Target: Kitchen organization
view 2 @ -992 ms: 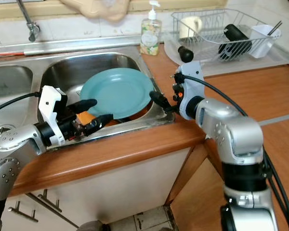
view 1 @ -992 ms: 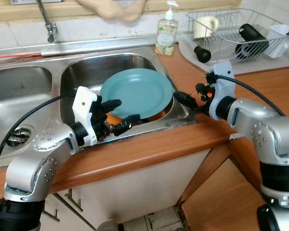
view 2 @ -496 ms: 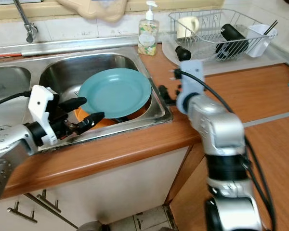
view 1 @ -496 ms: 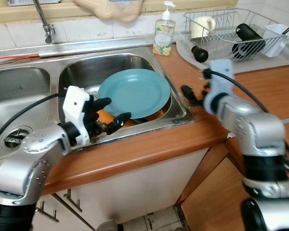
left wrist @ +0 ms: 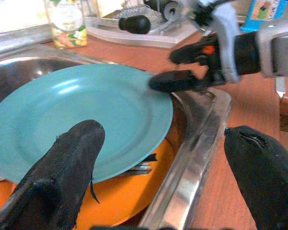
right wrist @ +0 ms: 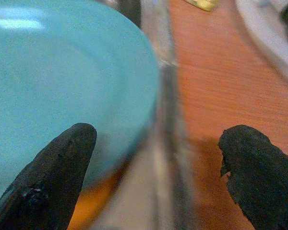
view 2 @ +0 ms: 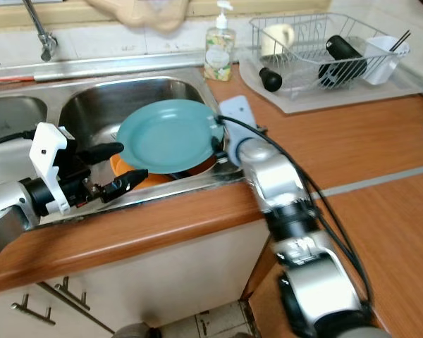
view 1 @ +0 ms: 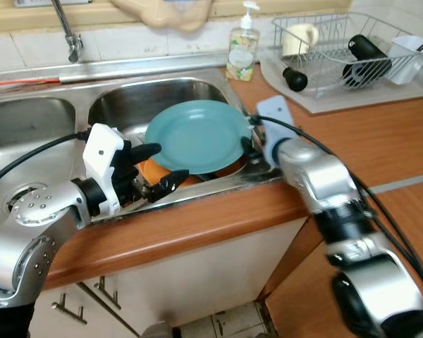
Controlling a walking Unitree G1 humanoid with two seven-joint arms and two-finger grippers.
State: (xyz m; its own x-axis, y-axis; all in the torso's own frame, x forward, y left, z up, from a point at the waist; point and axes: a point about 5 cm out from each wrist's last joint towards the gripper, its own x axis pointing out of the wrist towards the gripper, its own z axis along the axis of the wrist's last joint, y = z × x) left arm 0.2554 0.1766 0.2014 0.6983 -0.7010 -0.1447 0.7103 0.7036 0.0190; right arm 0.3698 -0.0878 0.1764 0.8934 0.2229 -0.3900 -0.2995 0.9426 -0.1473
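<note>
Teal plate (view 1: 196, 135) is seen tilted in the right sink basin (view 1: 127, 102), resting over an orange plate (left wrist: 110, 191); neither has been lifted out.

Right gripper (right wrist: 158, 158) is held wide, straddling the teal plate's rim, one finger over the plate face, the other over the wooden counter (view 1: 381, 134) side; no grip is made yet.

Left gripper (left wrist: 163, 158) is also spread wide, just short of the plate's near edge, nothing held.

Dish rack (view 1: 352, 42), with a mug and dark items already in it, lies well beyond the right gripper.

Judged early: grasp pending, both plates left to be moved.
</note>
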